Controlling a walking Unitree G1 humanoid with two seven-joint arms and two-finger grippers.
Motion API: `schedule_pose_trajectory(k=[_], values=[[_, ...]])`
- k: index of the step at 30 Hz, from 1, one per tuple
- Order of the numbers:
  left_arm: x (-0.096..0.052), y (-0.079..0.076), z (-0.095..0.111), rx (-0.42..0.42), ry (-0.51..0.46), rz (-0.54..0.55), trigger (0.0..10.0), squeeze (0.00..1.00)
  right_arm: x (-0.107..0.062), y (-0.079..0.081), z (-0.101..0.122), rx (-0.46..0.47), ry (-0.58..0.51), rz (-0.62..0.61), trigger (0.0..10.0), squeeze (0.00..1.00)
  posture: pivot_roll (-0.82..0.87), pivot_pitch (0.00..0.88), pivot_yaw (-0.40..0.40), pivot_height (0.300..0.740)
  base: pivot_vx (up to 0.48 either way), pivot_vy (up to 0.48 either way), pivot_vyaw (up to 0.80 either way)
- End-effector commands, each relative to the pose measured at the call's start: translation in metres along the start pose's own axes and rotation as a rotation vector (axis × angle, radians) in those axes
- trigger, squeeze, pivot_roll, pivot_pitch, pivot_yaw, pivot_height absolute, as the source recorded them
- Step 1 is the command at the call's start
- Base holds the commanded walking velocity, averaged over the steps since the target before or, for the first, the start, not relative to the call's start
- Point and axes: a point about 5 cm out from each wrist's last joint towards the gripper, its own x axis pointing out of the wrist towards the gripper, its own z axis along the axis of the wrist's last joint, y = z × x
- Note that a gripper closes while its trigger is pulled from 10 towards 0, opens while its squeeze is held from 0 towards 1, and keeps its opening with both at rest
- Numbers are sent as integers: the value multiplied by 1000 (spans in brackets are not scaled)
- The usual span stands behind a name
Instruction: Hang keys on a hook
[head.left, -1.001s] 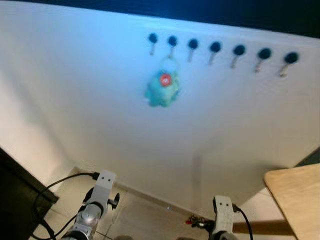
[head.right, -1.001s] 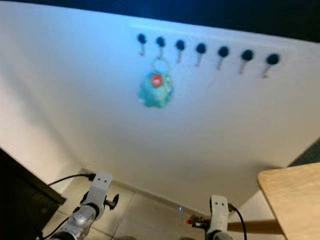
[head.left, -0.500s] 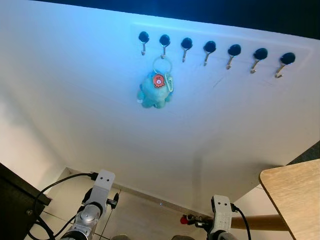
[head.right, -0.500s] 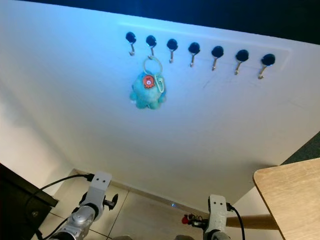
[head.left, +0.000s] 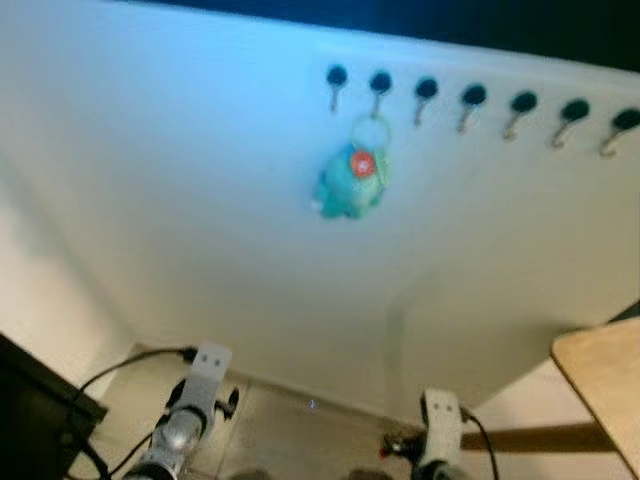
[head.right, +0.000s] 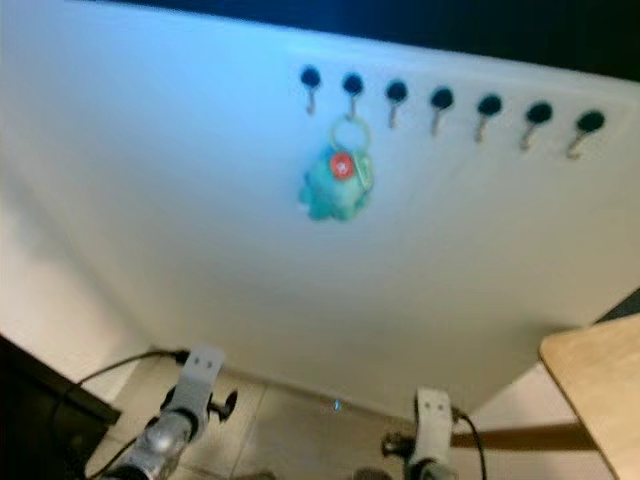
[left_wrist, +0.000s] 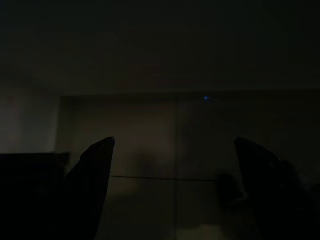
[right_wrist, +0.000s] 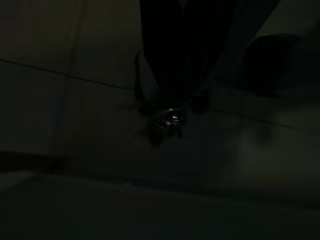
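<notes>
A teal plush keychain (head.left: 350, 185) with a red-orange tag hangs by its ring on the second hook from the left (head.left: 380, 82) in a row of several black-headed hooks on the white wall. Both silver arms hang low, far below the hooks. My left arm (head.left: 195, 395) hangs idle; in the dark left wrist view the left gripper (left_wrist: 175, 150) stands open over the floor with nothing between its fingers. My right arm (head.left: 440, 420) holds a bunch of keys. The right wrist view is very dark, with a small glint (right_wrist: 171, 116) under a dark upright shape.
A light wooden tabletop (head.left: 600, 385) juts in at the lower right. A black piece of furniture (head.left: 35, 410) stands at the lower left, with a black cable (head.left: 130, 362) running toward the left arm. Tiled floor (head.left: 300, 440) lies at the wall's foot.
The whole picture has shifted to the right and blurred, so the camera has moved. The keychain stays on the same hook. Both arms still hang low.
</notes>
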Motion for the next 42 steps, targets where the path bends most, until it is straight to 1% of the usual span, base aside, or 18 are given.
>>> schedule_pose_trajectory(k=[1,4,8,13,17,21,27,42], values=[[-2,1,-5,10,9,-1,10000,0,0,-2,2,-4,-12,-7,10000,0,39,38,-21,740,0,0,0],[-2,1,-5,11,6,-3,10000,0,0,-2,2,-4,-11,-7,10000,0,39,39,-21,740,0,0,0],[-2,-1,-4,34,-4,-29,10000,0,0,-2,2,-2,-12,-6,10000,0,39,38,-18,740,0,0,0],[-2,-3,-2,55,-9,-40,10000,0,0,-2,2,3,-15,-7,10000,0,39,37,-15,740,0,-462,0],[-1,-2,0,44,-20,-33,10000,0,0,-2,2,8,-16,-7,10000,0,39,37,-10,740,0,-441,0],[-1,0,0,35,-12,-15,10000,0,0,-1,2,10,-19,-5,10000,0,38,36,-9,740,0,0,0],[-1,2,0,56,-12,-3,10000,0,0,1,2,6,-21,14,10000,0,38,37,-5,740,0,0,0],[-1,1,0,57,-21,15,10000,0,-1,4,0,7,-25,31,10000,0,42,55,-9,740,0,0,-794]])
